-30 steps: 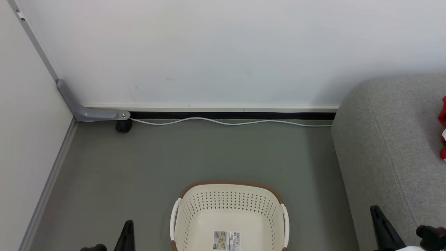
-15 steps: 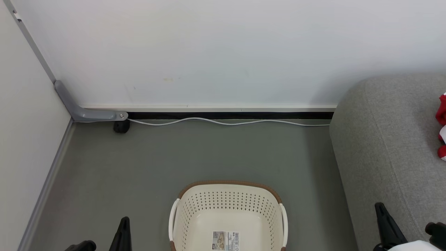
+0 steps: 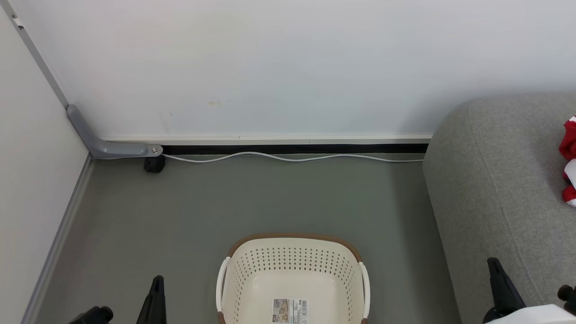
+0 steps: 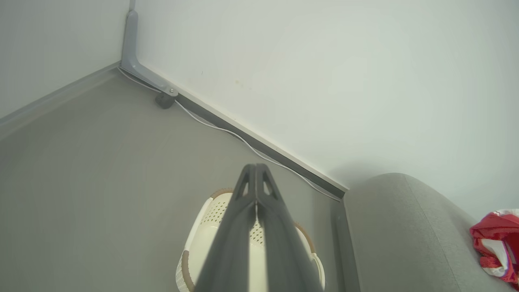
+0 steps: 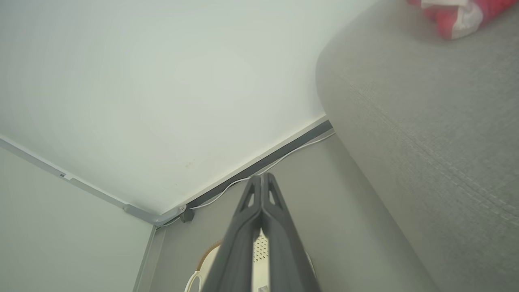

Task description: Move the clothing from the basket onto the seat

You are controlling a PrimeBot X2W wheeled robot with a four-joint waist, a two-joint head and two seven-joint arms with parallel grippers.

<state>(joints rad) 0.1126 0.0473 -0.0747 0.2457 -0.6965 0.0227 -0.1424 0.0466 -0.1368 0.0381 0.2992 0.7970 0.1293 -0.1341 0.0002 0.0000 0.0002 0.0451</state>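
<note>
Both my left hand (image 3: pixel 157 290) and right hand (image 3: pixel 496 272) stay closed and empty as my head shifts slightly; the basket (image 3: pixel 294 236) sits bare, the clothing (image 3: pixel 568 162) lies on the seat (image 3: pixel 495 189), so I judge the task done.

The grey floor (image 3: pixel 180 216) carries the basket (image 3: pixel 292 263). Beyond the basket lies a white cable (image 3: pixel 292 159); right of it stands the seat (image 3: pixel 495 189), bearing red clothing (image 3: pixel 569 146).

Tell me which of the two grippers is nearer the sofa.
The right gripper: in the head view it shows against the grey sofa, while the left gripper sits on the basket's far side, over the floor.
</note>
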